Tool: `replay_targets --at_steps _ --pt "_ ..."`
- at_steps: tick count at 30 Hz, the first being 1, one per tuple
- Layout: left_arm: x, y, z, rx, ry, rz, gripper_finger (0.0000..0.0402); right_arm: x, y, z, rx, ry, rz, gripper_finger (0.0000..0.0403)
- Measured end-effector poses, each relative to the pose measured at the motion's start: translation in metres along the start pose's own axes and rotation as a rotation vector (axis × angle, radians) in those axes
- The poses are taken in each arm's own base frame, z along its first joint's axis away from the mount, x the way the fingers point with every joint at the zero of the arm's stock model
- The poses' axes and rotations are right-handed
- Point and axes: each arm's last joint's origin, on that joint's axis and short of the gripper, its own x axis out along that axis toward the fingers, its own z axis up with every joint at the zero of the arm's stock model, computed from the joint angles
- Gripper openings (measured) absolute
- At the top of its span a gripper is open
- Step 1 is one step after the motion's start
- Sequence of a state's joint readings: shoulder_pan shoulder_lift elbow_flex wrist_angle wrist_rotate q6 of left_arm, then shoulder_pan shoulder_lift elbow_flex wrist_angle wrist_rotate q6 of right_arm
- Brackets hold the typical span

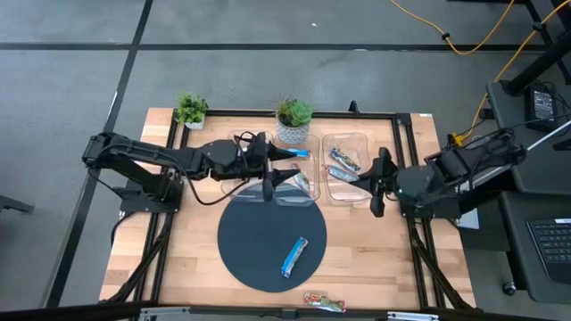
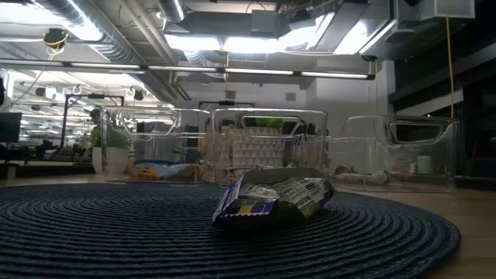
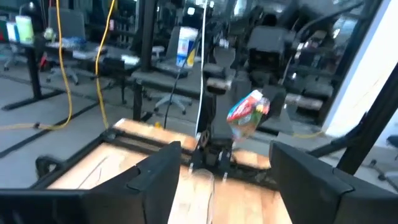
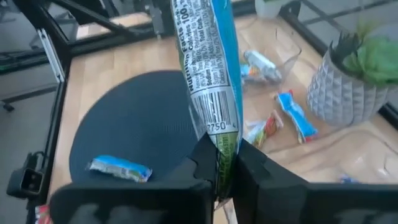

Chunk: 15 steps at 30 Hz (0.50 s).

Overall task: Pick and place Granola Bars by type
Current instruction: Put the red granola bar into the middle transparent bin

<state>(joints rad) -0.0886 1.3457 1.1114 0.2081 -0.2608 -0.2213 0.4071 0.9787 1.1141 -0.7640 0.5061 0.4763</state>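
We find the right gripper point(image 4: 225, 163) clamped on a blue bar point(image 4: 208, 68) above the bins point(image 1: 346, 166) at the desk's far edge; left gripper point(image 3: 221, 171) released. Match wrappers before dropping.

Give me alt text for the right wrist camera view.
The right tool is shut on a blue-green granola bar, held to the side of a round dark mat where a light blue bar lies. Clear bins and a potted plant are beyond.
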Motion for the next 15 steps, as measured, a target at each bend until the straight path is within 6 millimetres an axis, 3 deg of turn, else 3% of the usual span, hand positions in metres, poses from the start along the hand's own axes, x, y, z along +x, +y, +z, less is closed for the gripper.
replay_targets --at_steps 7,15 --pt "0.000 -0.001 0.005 0.009 -0.046 0.002 0.0252 0.008 -0.010 0.016 -0.028 -0.074 0.024 0.0043" --pt "0.001 0.005 0.009 0.004 -0.081 0.006 0.0258 0.014 -0.025 0.034 -0.050 -0.167 0.064 0.0026"
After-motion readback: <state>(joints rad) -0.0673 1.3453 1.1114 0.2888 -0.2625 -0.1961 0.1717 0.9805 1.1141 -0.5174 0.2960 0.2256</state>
